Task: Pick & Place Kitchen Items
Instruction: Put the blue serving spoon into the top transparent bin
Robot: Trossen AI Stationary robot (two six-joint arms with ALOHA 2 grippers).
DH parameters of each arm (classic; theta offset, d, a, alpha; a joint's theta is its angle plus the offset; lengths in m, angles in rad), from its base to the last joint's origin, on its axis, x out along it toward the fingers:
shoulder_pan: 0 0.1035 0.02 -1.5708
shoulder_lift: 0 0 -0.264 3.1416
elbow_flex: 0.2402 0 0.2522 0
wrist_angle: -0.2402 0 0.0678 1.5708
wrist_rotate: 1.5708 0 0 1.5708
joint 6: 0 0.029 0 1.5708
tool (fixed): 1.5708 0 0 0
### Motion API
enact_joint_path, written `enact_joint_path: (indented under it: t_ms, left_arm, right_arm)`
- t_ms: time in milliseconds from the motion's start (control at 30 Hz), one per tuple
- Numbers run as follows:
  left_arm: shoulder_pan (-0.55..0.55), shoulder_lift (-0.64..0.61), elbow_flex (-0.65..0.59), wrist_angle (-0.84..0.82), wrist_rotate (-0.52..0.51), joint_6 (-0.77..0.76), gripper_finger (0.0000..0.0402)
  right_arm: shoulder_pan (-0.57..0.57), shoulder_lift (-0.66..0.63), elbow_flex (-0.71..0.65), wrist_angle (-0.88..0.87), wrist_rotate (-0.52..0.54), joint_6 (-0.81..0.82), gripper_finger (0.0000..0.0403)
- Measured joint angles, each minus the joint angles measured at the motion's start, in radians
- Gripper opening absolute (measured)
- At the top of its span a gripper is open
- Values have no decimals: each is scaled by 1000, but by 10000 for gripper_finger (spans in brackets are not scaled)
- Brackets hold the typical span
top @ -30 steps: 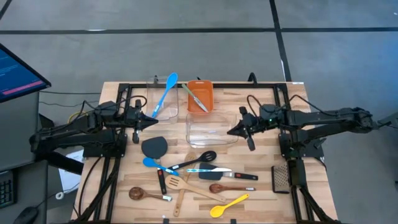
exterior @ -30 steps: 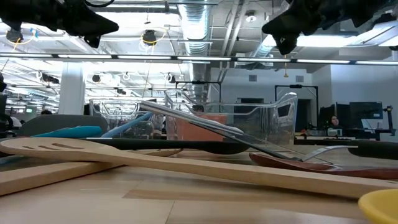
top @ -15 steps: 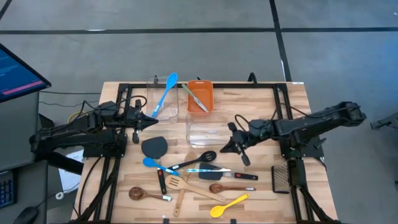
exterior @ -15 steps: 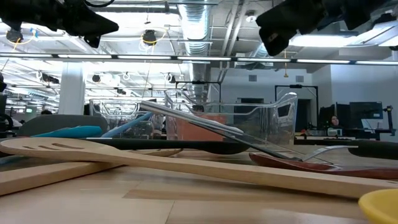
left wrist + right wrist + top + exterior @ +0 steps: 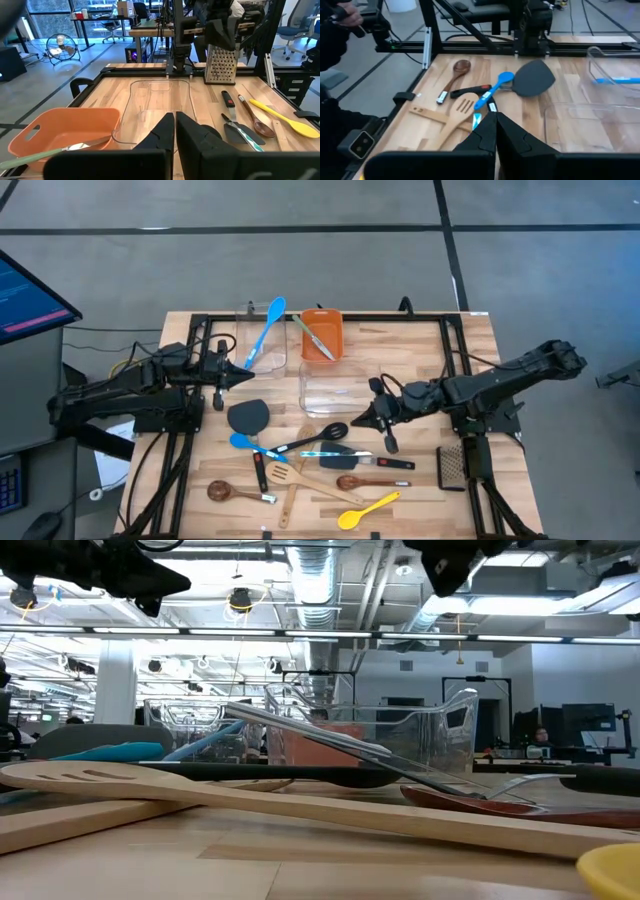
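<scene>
The kitchen items lie in a loose pile at the table's near middle: a black turner (image 5: 247, 416), a blue spoon (image 5: 243, 442), a black spoon (image 5: 333, 431), a wooden slotted spatula (image 5: 285, 477) and a yellow spoon (image 5: 365, 510). Another blue spoon (image 5: 266, 330) leans in a clear tub at the far side. My right gripper (image 5: 357, 420) hovers shut above the pile's right part, and its wrist view (image 5: 494, 122) shows the turner (image 5: 535, 79) and the slotted spatula (image 5: 457, 112) ahead. My left gripper (image 5: 248, 367) waits shut at the left, above the table.
An orange bin (image 5: 322, 334) holding a green-handled utensil stands at the far middle. A clear tub (image 5: 340, 388) stands between the grippers, just beyond my right gripper. A metal grater (image 5: 452, 467) lies at the near right. Black frame rails run along the table's sides.
My right gripper has swung from beside the clear tub toward the table's near edge and a little to the left, ending over the utensil pile. It has stayed shut. No utensil has moved.
</scene>
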Motion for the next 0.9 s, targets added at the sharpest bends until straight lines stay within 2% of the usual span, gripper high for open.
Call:
enact_joint_path:
  t_ms: [400, 900]
  left_arm:
    - [0, 0, 0, 11, 0, 0, 2]
    - [0, 11, 0, 47, 0, -31, 2]
  right_arm:
    - [30, 0, 27, 1, 0, -44, 0]
    - [5, 0, 27, -18, 0, -36, 0]
